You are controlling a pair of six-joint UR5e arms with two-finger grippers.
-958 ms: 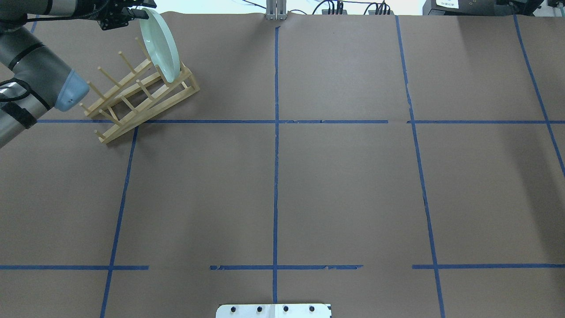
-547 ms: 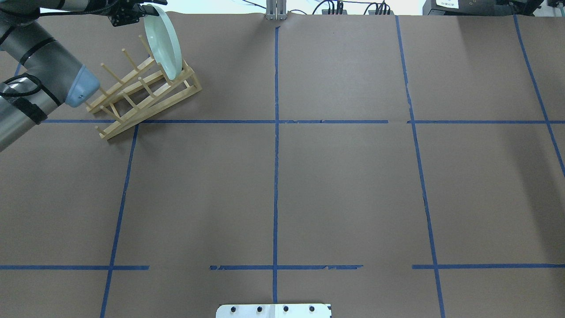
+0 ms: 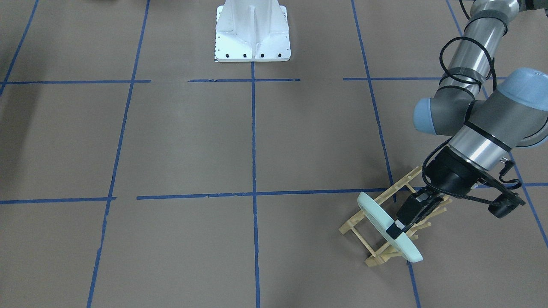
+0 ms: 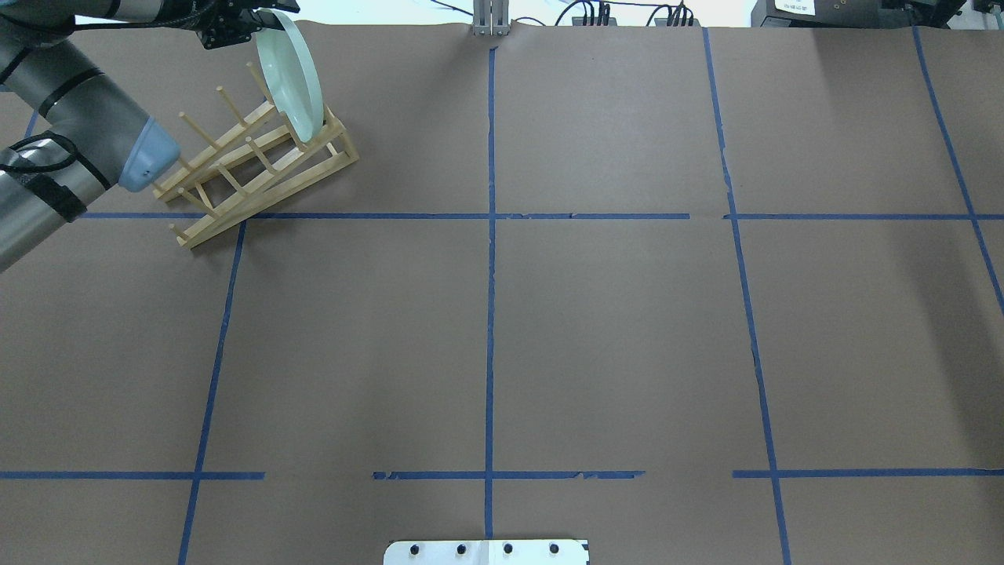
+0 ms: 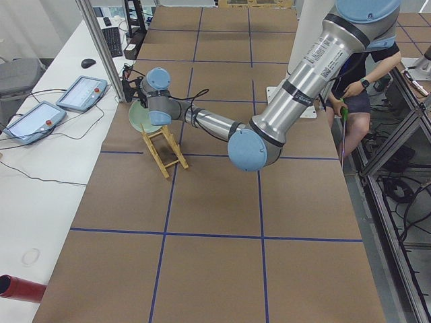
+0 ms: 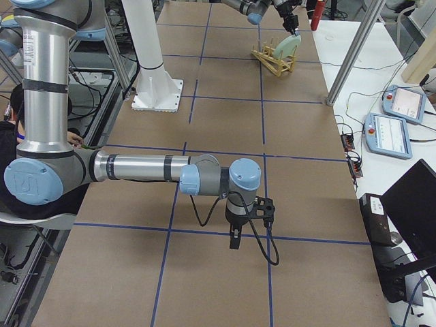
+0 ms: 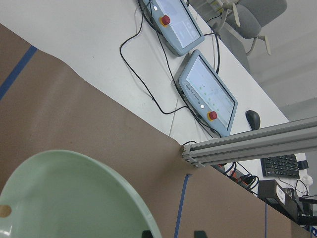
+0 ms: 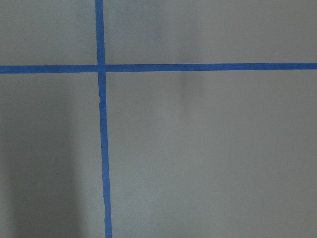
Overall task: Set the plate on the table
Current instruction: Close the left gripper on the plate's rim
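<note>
One rim-grip: the left pincer (image 3: 396, 226) is still part open around the plate's (image 3: 373, 212) top edge, plate upright in the rack (image 4: 271, 198). Exit is probably straight up.

Plain pale mint-green plate (image 4: 292, 74), light blond wooden rack (image 4: 235, 217), brown paper table (image 4: 612, 329) crossed by a grid of blue tape lines (image 4: 490, 314), silver left arm (image 3: 475, 146) with pale blue joint caps, white robot base (image 3: 252, 32)

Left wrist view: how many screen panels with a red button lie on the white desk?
2. The upper panel lies at the top edge, partly cut off; the lower panel lies beside it, near the aluminium beam. More may lie outside the frame.
</note>
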